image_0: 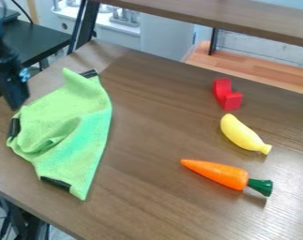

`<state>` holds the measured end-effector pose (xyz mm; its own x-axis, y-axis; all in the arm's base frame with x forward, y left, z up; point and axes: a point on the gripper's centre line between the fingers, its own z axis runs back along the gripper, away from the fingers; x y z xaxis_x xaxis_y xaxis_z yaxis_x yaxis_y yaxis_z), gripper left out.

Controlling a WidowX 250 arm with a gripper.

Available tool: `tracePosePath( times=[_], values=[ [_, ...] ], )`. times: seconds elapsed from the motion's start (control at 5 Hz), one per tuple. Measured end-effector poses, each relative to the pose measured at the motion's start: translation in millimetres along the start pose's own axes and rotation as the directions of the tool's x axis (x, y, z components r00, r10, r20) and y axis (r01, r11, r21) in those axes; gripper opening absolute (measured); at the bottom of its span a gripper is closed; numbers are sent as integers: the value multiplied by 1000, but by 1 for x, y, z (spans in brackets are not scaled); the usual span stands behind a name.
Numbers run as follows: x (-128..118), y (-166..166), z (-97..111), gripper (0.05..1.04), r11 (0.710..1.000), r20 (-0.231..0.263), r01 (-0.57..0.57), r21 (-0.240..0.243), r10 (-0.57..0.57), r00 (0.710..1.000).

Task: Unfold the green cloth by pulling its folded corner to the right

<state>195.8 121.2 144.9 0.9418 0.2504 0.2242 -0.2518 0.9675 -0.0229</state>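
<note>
End effector (16, 99): above the worktop's (147, 154) left edge, beside the green cloth; whether it is open or closed, or touching the fabric, cannot be told from this angle.
Green cloth (75, 136): rumpled toward the worktop's left edge, one narrow point aimed at the near edge, its folds raised enough, perhaps, to offer a hold.
Black clips (55, 183): on the cloth's outer margins, three in sight, likely marking or weighting its corners.
Red block (226, 95): near the far edge, notch upward, seemingly steady on its base.
Yellow banana (242, 133): on its side, just nearer than the block, settled along its curve.
Orange carrot (217, 173): lying toward the right edge, tip facing the cloth, well apart from it.
</note>
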Motion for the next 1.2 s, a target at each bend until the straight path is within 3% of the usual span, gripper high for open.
tracePosePath(
  times=[0.2, 0.4, 0.6, 0.8, 1.2],
  values=[
    [17, 30, -30, 999, 994, 72, -105, -39, 108, 992],
    [31, 53, -50, 999, 978, 106, -211, -2, 210, 972],
    [39, 68, -75, 999, 953, 110, -302, 27, 298, 948],
    [49, 75, -82, 999, 929, 120, -368, 50, 360, 925],
    [52, 58, -108, 999, 938, 65, -336, 82, 332, 941]
  ],
)
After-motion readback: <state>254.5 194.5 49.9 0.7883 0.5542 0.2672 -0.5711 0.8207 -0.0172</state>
